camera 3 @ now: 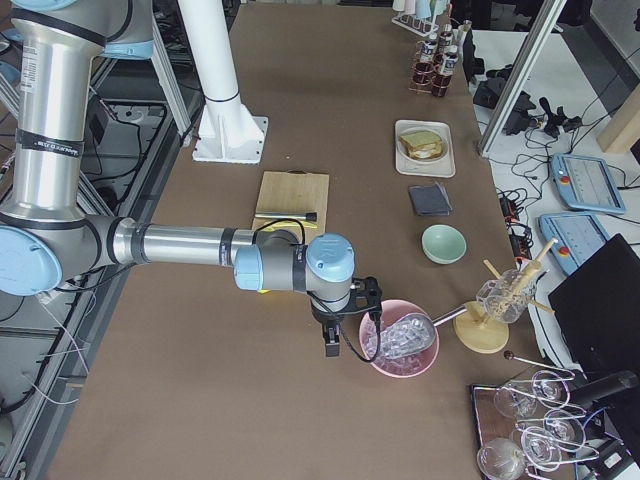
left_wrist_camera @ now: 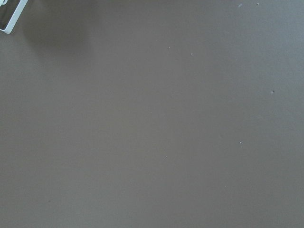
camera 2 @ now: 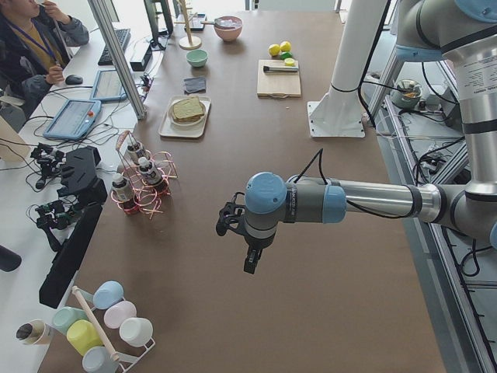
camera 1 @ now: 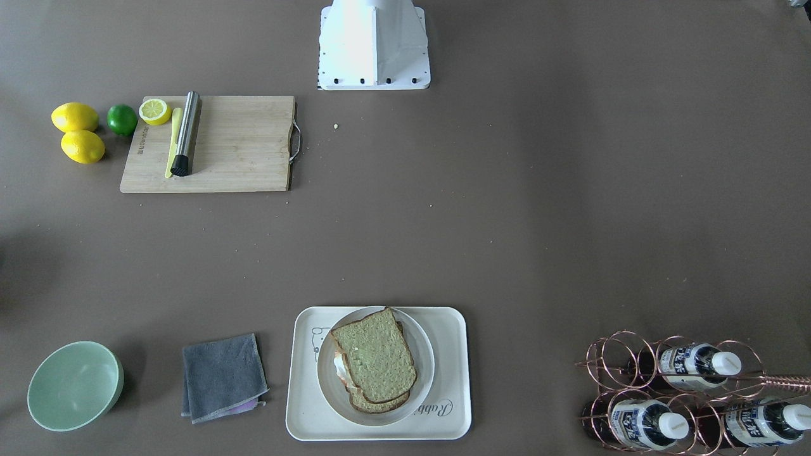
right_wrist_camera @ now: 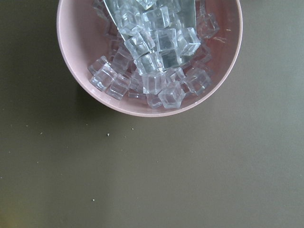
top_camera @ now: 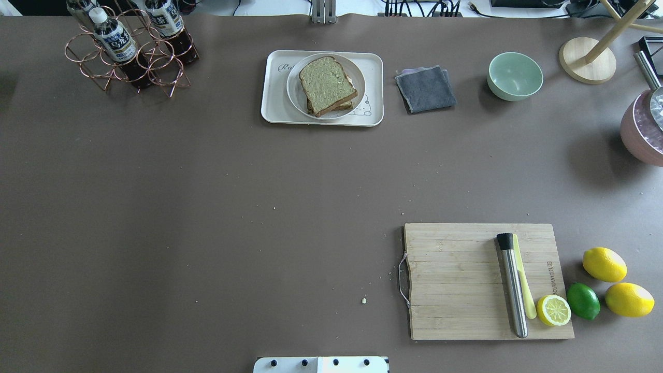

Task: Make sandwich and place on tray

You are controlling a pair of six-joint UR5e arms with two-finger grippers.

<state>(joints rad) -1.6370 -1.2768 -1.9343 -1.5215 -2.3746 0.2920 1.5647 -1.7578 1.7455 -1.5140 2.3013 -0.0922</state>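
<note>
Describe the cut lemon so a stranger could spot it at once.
Find the wooden cutting board on the brown table. On its corner next to the loose fruit, near a steel tube, sits the half lemon. Unlike the two whole lemons and the lime off the board, it shows a cut face with pale segments.

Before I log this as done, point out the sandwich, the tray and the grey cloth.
sandwich (camera 1: 374, 354): front-facing view, middle of the top bread slice.
tray (camera 1: 453, 380): front-facing view, bare floor beside the plate.
grey cloth (camera 1: 223, 377): front-facing view, its middle.
</note>
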